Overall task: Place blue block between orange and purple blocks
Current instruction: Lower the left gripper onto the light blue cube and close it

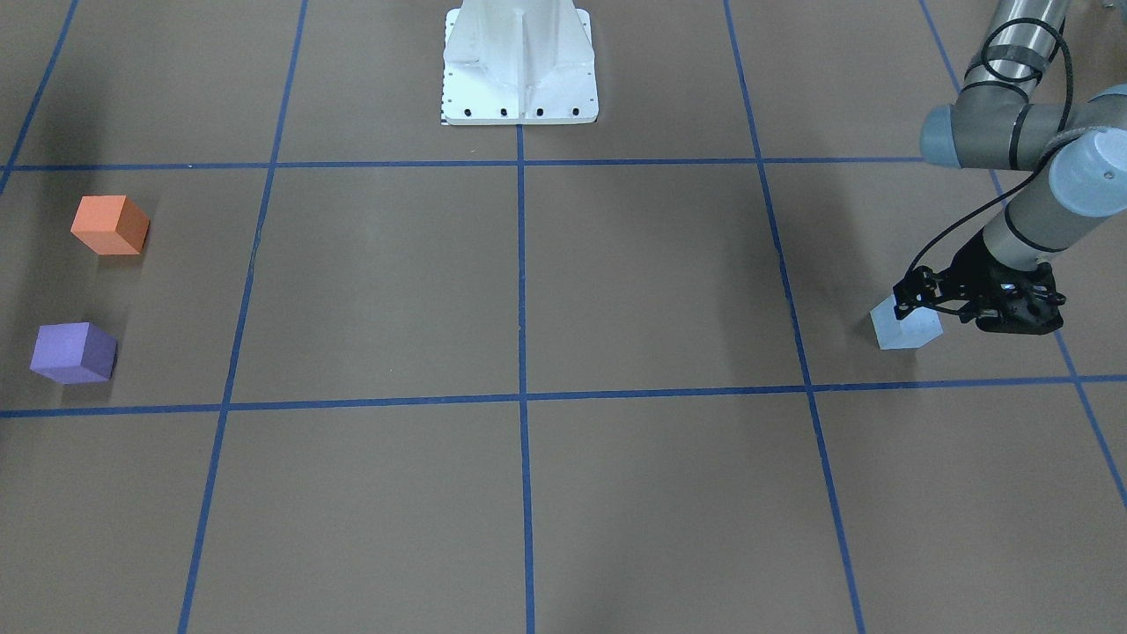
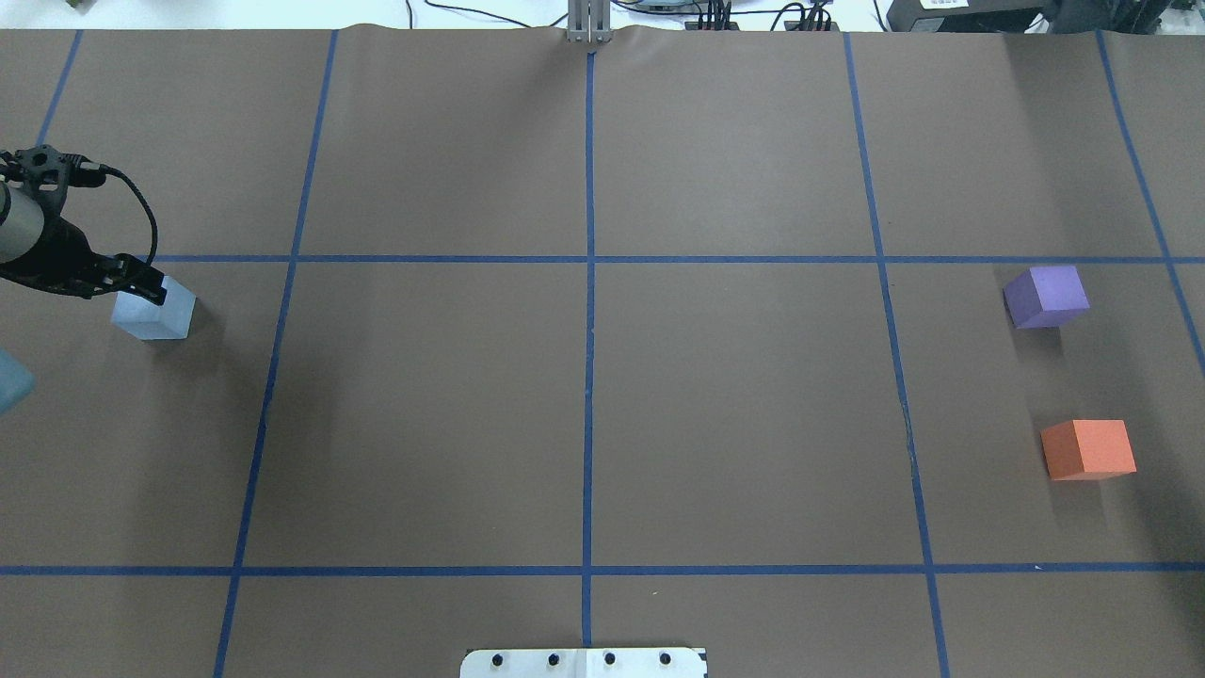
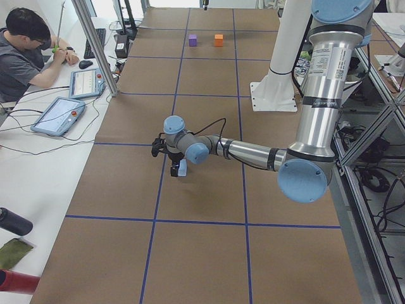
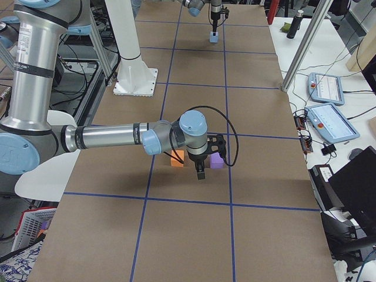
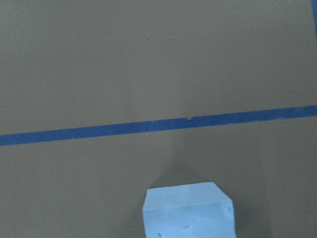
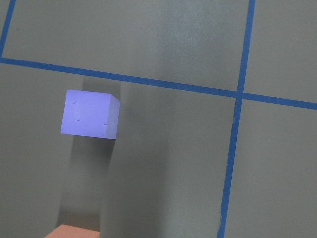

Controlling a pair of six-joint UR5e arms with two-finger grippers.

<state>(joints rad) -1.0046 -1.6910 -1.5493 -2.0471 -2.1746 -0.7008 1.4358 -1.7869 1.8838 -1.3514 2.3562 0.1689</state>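
Left hand at blue block, grip not discernible; orange block, purple block apart, far across counter.

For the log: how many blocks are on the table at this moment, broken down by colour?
pale blue cube block: 1
purple cube block: 1
orange cube block: 1
Total: 3 blocks
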